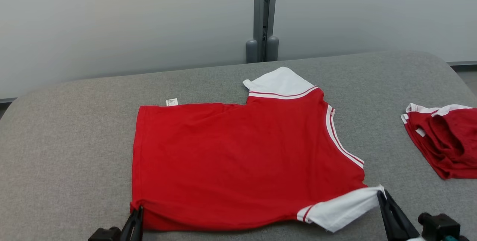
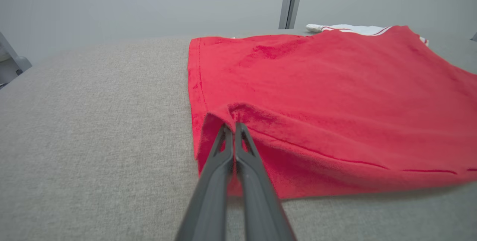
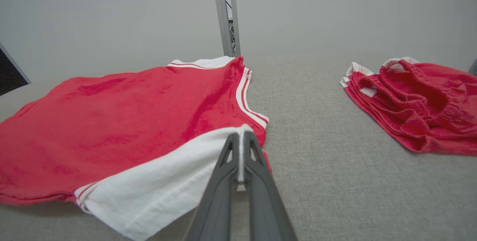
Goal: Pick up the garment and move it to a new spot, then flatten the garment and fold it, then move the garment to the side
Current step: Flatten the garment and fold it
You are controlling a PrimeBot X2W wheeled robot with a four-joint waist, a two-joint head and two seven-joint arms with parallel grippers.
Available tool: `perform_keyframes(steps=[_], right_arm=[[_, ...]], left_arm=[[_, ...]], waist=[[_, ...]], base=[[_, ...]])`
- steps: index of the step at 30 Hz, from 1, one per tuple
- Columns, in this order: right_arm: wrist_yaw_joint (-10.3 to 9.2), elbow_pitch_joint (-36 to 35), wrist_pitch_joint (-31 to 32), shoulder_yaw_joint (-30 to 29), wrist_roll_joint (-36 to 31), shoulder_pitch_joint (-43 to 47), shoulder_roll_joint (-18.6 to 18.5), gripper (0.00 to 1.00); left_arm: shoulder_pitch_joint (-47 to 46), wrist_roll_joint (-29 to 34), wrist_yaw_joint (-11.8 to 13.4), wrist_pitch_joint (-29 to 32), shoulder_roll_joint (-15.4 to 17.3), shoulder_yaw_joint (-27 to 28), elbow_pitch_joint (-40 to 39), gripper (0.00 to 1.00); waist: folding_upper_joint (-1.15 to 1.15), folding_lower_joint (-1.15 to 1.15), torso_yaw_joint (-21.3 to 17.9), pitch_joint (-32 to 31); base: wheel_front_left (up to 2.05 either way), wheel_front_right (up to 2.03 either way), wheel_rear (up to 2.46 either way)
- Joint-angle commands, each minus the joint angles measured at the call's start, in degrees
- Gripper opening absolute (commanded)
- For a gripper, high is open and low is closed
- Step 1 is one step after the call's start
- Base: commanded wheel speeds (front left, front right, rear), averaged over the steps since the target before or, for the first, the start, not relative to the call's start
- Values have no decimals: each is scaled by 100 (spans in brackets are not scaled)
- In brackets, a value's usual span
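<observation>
The red garment lies flat mid-frame on the grey table. The left gripper pinches its lower-left hem corner, the right gripper its white sleeve, lower right. Light, limp cloth likely sags between holds.

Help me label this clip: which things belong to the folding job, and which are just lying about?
Job: red shirt; left hand, shut on its hem corner; right hand, shut on its white sleeve.
Lying about: second red garment, at the right; grey post.
</observation>
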Motion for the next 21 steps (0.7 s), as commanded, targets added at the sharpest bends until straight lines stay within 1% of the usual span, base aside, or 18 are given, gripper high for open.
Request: perform_keyframes(steps=[1,5,7,9,10,21], right_arm=[[-2,-77,6,-29,39,-222,3,0],[-2,-76,5,-70,-8,-758,7,0],[-2,-36,6,-125,-51,-1013,-9,0],[-2,29,6,-182,-99,-1261,-28,0],[-2,29,6,-182,-99,-1261,-28,0],[-2,562,5,-364,-338,-2191,-154,0]], left_arm=[[-172,39,57,2,29,3,-109,0],[-554,53,53,2,27,37,-190,0],[-742,149,16,3,24,0,-149,0],[-968,220,37,2,30,32,-69,0],[-968,220,37,2,30,32,-69,0],[-1791,408,-99,3,44,37,491,0]], waist=[[0,0,27,87],[0,0,104,228],[0,0,164,329],[0,0,219,437],[0,0,219,437],[0,0,367,958]], base=[[0,0,0],[0,0,0],[0,0,0],[0,0,0],[0,0,0],[0,0,0]])
